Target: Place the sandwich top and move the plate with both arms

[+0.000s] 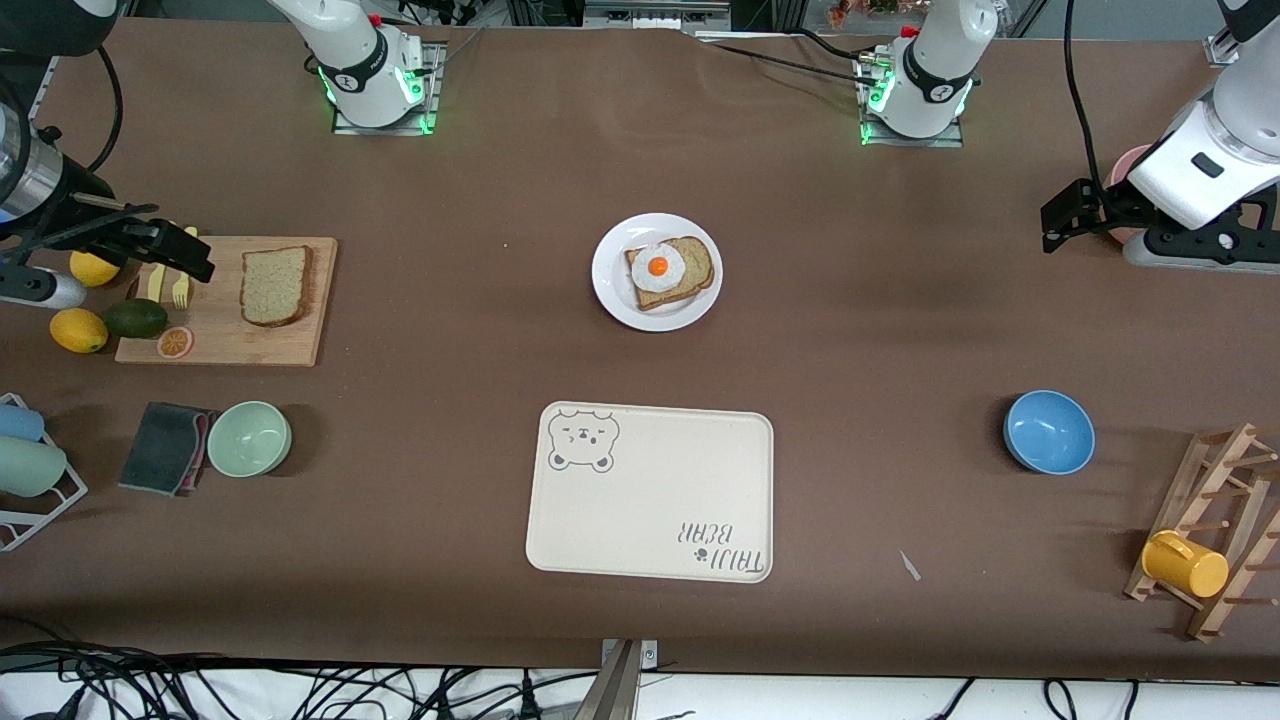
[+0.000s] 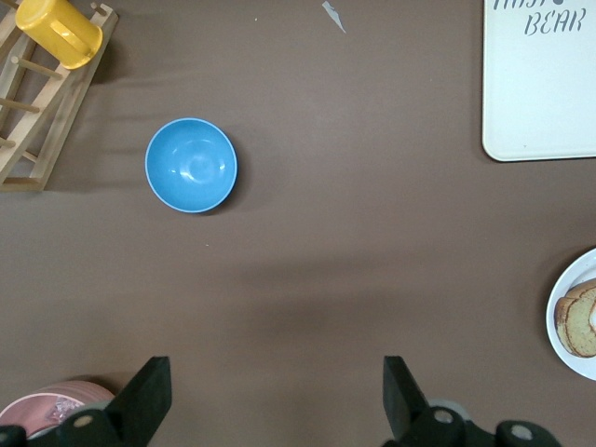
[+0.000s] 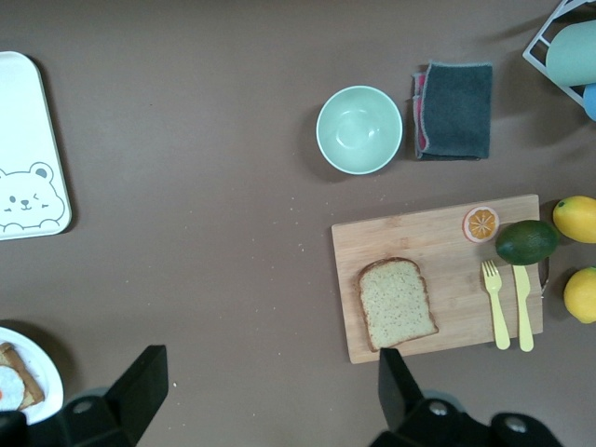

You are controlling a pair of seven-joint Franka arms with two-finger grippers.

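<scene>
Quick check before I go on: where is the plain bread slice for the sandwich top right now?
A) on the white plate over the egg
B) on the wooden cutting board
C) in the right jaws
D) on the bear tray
B: the sandwich top lies flat on the wooden cutting board toward the right arm's end of the table, apart from the plate with the egg slice.

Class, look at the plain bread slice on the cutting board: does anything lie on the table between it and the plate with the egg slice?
Nothing visible does. Between the sandwich top on the cutting board and the plate lies only bare table.
</scene>
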